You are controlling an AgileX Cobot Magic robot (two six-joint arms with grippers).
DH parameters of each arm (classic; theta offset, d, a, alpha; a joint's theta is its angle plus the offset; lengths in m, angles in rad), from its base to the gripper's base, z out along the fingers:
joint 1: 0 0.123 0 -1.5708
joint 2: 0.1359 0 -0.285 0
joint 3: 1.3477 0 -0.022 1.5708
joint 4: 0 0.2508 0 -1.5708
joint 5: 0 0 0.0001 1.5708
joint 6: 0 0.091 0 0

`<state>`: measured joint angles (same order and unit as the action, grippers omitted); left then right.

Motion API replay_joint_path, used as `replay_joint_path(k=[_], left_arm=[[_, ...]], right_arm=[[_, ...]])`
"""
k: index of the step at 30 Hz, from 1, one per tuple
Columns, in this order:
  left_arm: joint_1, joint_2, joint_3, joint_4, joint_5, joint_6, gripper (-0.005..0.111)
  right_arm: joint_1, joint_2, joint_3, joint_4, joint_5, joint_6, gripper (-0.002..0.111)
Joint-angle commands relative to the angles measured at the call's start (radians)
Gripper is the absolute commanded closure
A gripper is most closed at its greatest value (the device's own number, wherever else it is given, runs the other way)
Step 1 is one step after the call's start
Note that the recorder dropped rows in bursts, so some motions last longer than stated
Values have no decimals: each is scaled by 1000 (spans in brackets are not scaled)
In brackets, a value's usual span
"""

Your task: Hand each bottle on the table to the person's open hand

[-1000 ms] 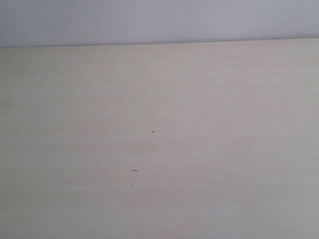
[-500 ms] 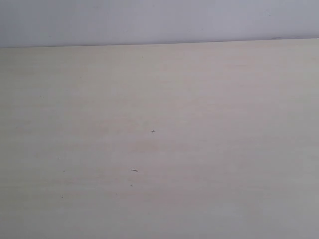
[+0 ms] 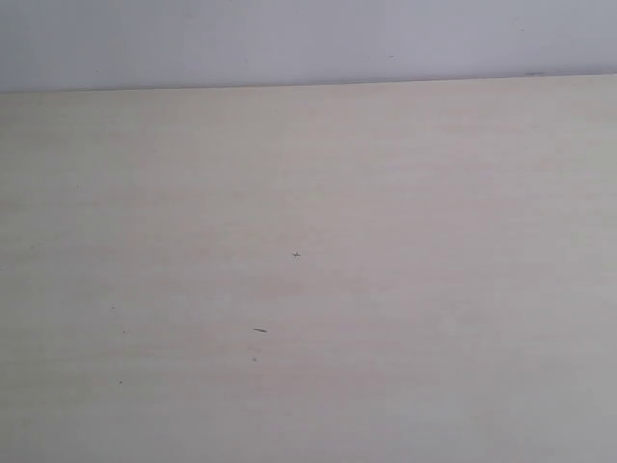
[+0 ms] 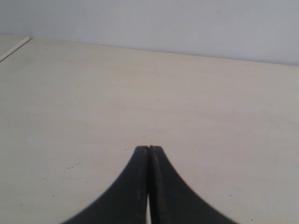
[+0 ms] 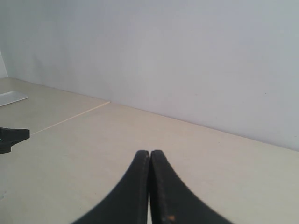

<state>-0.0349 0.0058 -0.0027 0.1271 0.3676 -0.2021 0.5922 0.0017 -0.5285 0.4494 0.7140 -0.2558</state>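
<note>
Wall: plain pale grey. It rises behind the far edge of the table in all three of my views.
Table: a wide, pale beige top with faint grain. It fills most of the exterior view, and its far edge runs straight along the foot of the wall.
Left gripper: black, with the jaws pressed together tip to tip and clenched on nothing. It hangs over bare tabletop, pointing toward the far edge.
Right gripper: black and closed the same way, with nothing between the jaws. It points at the far edge where the wall begins.
Seam: a thin pale line across the tabletop in my right wrist view, running up to the far edge.
White flat piece: it lies on the surface beyond the seam, near the wall; I cannot tell what it is.
Black part: a small dark shape at the border of my right wrist view, on the near side of the seam — too cropped to name.
Dark dash: a short mark on the tabletop, toward the near edge from the middle.
Speck: a tiny dot about mid-table, just beyond the dash.
Bottles: I cannot place them from these views.
</note>
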Motion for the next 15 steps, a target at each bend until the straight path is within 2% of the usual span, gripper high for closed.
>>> replay_joint_path(k=[1,12,15], left_arm=[[2,-6,3,6,-10,-10,107],[2,-6,3,6,-10,-10,107],[2,-6,3,6,-10,-10,107]], right_arm=[[2,-2,6,0,1,-5,108],[2,-2,6,0,1,-5,108],[2,-2,6,-57,-23,-28,108]])
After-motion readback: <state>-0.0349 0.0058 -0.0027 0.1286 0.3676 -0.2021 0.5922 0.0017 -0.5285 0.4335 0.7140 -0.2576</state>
